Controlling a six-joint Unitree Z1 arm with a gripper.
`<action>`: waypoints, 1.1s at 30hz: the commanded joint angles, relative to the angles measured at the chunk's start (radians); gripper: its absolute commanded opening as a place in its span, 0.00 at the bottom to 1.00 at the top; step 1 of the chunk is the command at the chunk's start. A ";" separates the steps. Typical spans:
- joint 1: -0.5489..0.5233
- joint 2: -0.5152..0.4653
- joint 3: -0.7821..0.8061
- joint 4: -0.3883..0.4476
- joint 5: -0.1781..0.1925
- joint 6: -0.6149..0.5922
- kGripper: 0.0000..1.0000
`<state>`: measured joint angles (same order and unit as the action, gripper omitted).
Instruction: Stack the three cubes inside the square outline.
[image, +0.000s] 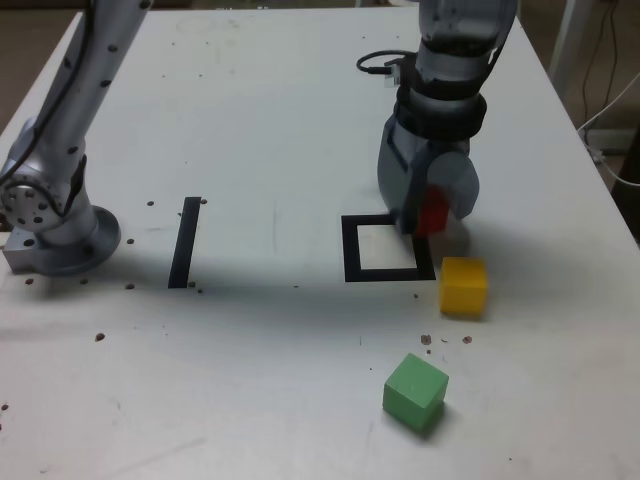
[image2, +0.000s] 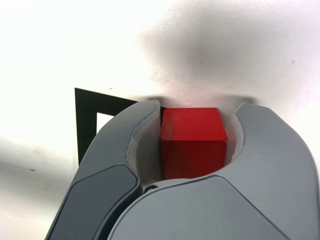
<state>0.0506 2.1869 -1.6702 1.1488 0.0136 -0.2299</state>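
My gripper (image: 428, 212) is shut on the red cube (image: 434, 211), which sits between the grey jaws at the right edge of the square outline (image: 350, 250) in the exterior view. In the wrist view the red cube (image2: 192, 142) fills the gap between both jaws, with the square outline (image2: 85, 107) showing beside them. The yellow cube (image: 463, 285) rests on the table just right of the outline's near corner. The green cube (image: 415, 391) lies nearer the front edge, apart from the others.
A straight black strip (image: 185, 242) lies on the white table (image: 250, 120) at the exterior view's left. The arm's base (image: 55, 225) stands at the far left. A black cable (image: 378, 64) loops behind the gripper.
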 joint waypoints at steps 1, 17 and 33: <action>0.002 -0.031 0.011 -0.003 -0.001 -0.002 0.16; -0.056 -0.238 0.211 0.015 0.018 0.085 0.16; -0.106 -0.208 0.256 -0.062 0.015 0.091 0.16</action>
<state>-0.0487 1.9706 -1.4189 1.0943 0.0331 -0.1369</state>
